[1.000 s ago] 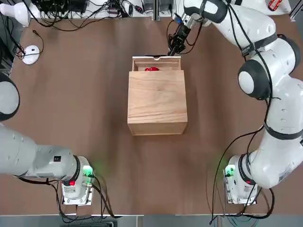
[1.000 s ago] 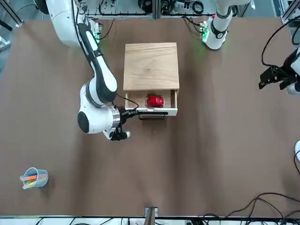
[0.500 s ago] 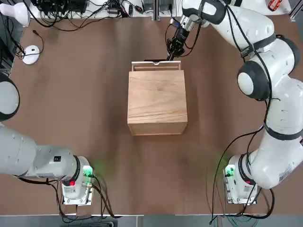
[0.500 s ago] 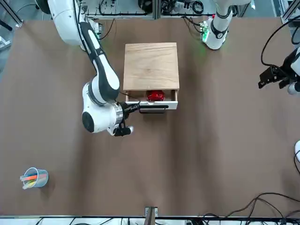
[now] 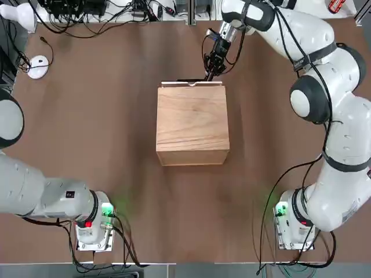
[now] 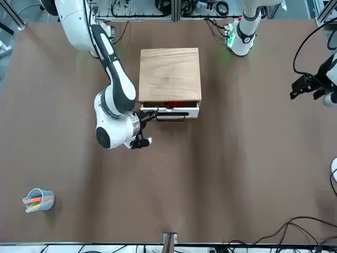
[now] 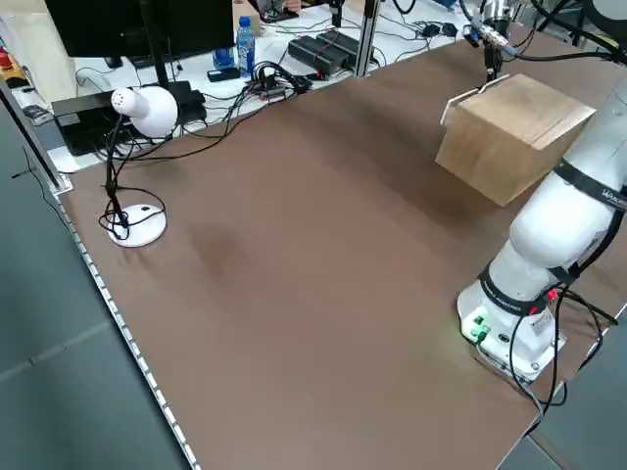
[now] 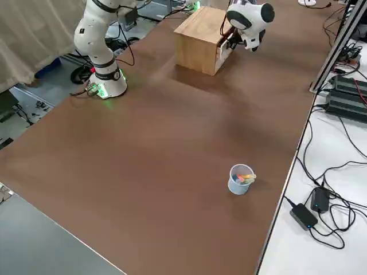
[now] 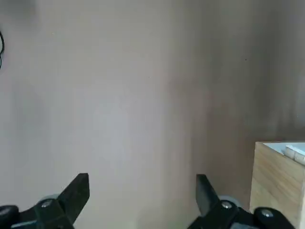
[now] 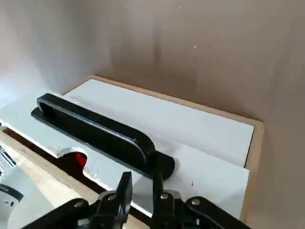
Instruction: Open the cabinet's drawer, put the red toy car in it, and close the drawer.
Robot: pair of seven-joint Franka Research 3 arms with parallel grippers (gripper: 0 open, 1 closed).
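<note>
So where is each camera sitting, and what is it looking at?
Top: overhead, looking down at the wooden box; both arms show.
Front: across the table, facing the robot; right gripper pushes the drawer.
Left side: raised at the robot's left, looking across the table; one arm's base shows.
Right side: raised at its right; a cup sits near.
Left wrist: open left gripper over bare table.
Right wrist: shut fingers at the drawer's handle.
Top and front share the box.

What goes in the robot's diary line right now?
drawer: almost shut | red toy car: inside | right gripper: shut, pushing drawer front | left gripper: open, idle
</note>
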